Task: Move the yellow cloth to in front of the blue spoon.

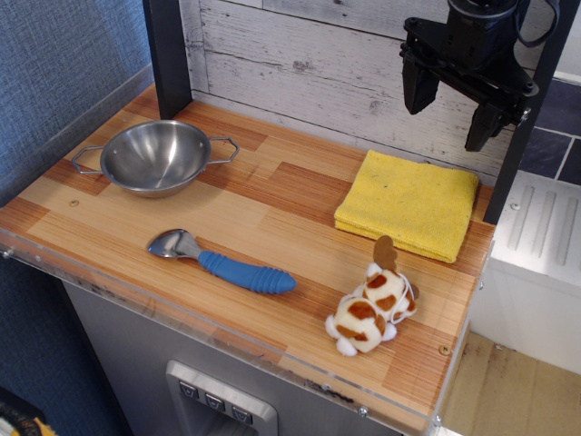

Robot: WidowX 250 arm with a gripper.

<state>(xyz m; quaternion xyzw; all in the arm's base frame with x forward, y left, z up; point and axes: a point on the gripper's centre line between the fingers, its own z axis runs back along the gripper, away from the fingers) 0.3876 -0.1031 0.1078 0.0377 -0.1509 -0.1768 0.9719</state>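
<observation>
Nearest the camera, at the front right of the wooden tabletop [272, 195], a small white and brown plush dog [370, 312] lies on its side; just behind it, at the back right, the yellow cloth [408, 203] sits flat & folded, its near edge close to the dog's brown ear; to the left of the dog, near the front edge, the blue spoon [221, 261] lies with its metal bowl pointing left & ribbed handle pointing right; behind the spoon, back left, a steel bowl [155, 156] w/ two wire handles stands upright; the black gripper [452, 107] hangs in the air above the cloth's back edge, not touching it, jaws spread apart w/ nothing between them; a whitewashed plank wall [309, 64] backs the table.
</observation>
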